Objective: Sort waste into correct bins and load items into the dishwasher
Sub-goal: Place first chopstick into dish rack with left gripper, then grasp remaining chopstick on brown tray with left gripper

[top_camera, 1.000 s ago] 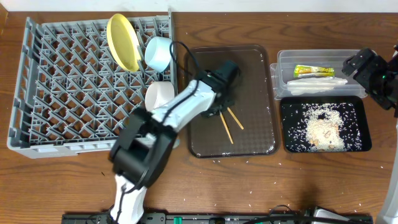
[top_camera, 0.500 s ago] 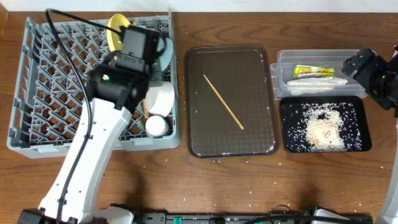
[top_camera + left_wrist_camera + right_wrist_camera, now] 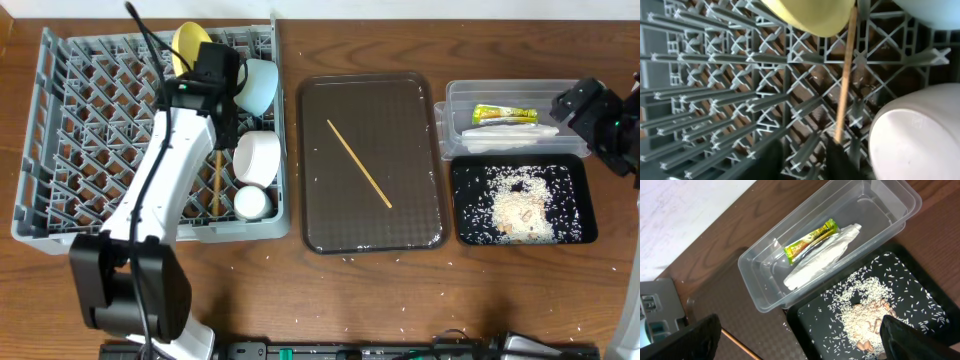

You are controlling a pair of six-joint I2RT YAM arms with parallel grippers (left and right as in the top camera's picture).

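From overhead, the left pincer [image 3: 222,125] hangs over the right side of the rack [image 3: 100,130], with the plate [image 3: 185,45] and blue bowl [image 3: 258,85] at the far edge and the white bowl [image 3: 258,157] and cup [image 3: 250,203] nearer. A chopstick [image 3: 215,180] lies in the rack just left of the white bowl and cup. The left wrist view shows the jaws: its fingers [image 3: 840,160] stand apart with nothing clamped between them. The chopstick's near end sits right at one finger and its other end runs up beside the plate. The other chopstick [image 3: 358,163] lies slantwise on the brown tray [image 3: 400,220], whole only from overhead; the right wrist view catches just its tip. That view looks into the tub [image 3: 765,265], where the yellow-green wrapper [image 3: 810,240] and white wrapper [image 3: 825,255] lie side by side, touching. Rice [image 3: 865,315] is heaped in the black tray [image 3: 920,280] just near of the tub, and overhead adds stray grains on the surface [image 3: 500,290]. The right pincer [image 3: 800,322] is wide open and empty above the tub and black tray.
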